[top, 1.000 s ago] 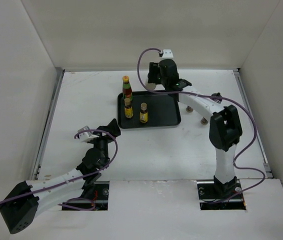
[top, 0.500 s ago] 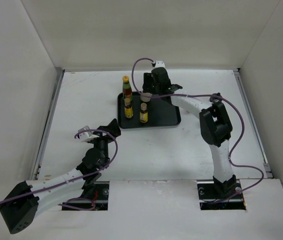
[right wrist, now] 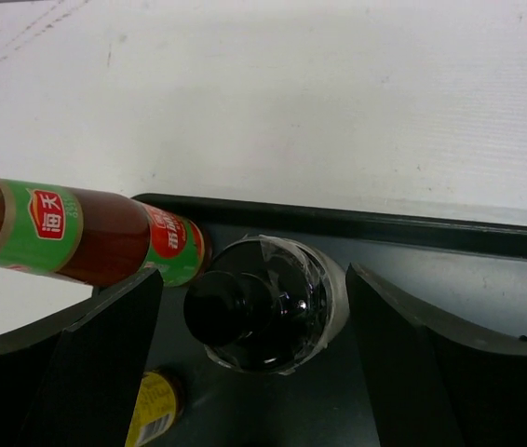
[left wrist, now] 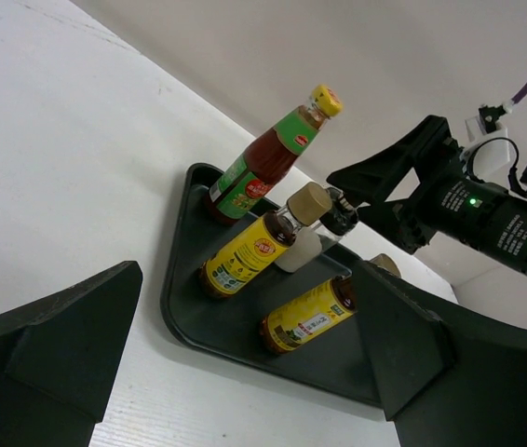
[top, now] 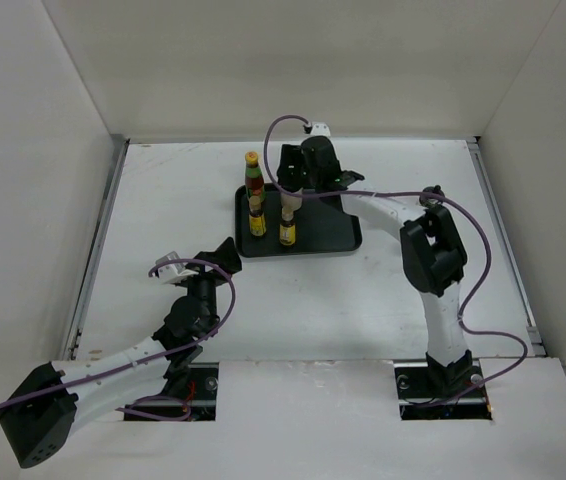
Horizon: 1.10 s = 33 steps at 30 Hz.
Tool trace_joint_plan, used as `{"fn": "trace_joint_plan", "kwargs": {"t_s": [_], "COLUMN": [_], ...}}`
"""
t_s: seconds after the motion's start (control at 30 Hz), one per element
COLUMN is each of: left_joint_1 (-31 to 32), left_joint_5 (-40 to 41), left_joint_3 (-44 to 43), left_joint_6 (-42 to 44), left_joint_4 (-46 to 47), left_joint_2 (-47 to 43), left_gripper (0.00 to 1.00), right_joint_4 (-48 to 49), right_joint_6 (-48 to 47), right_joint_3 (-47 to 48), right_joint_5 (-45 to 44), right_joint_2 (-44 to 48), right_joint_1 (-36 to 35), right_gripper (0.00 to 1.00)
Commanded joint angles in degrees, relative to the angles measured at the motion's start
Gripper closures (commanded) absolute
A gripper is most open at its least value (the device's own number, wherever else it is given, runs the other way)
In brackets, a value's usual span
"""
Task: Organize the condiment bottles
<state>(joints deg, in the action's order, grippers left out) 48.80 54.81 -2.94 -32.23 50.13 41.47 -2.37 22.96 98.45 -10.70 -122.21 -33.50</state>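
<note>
Right gripper [right wrist: 254, 275] just swung the cream black-capped bottle [right wrist: 265, 317] in over the flat black rectangular tray's [right wrist: 431, 229] far side. Jaws flank it, grip unclear. Release looks next.

We see a white table [top: 163, 220] carrying a flat black rectangular tray [top: 325, 236]. Nearer us than the tray, the left arm base [top: 178, 385] and the right arm base [top: 448, 385] sit at the table's edge, one either side.
</note>
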Motion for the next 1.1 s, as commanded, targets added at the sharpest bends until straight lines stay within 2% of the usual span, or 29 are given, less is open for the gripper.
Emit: {"fn": "trace_joint_plan", "kwargs": {"t_s": [0.0,0.13,0.23,0.4,0.53,0.73,1.0,1.07], "left_joint_1": [0.29,0.47,0.55,0.55,0.64,0.73,0.64,0.55], "left_joint_5": [-0.84,-0.93,-0.93,-0.93,-0.93,-1.11,-1.72,-1.72], "left_joint_3": [6.37,6.28,6.37,6.37,5.93,5.67,5.67,5.75], "left_joint_6": [-0.64,-0.64,-0.64,-0.64,-0.64,-0.82,-0.82,-0.82], "left_joint_4": [1.99,1.99,1.9,1.64,1.64,1.64,1.64,1.64], "left_joint_2": [-0.43,-0.25,-1.04,-0.52,1.06,1.59,1.85,1.33], "left_gripper": [0.0,0.0,0.0,0.0,0.0,0.0,0.0,0.0], "right_joint_4": [4.3,7.11,8.78,9.23,4.85,0.97,3.33,4.13], "right_joint_6": [2.17,3.14,3.23,1.66,-0.99,-1.95,-1.95,-2.22], "right_joint_3": [-0.54,-6.68,-15.63,-33.56,-40.44,-42.03,-38.43,-37.38], "right_joint_5": [-0.2,-1.34,-4.23,-14.59,-21.29,-19.36,-14.18,-13.56], "right_joint_2": [7.24,15.14,23.39,37.46,43.72,40.49,32.22,30.73], "right_joint_1": [0.05,2.51,6.37,16.56,23.86,27.82,30.9,31.43], "right_gripper": [0.12,0.1,0.09,0.06,0.0,0.0,0.0,0.04]}}
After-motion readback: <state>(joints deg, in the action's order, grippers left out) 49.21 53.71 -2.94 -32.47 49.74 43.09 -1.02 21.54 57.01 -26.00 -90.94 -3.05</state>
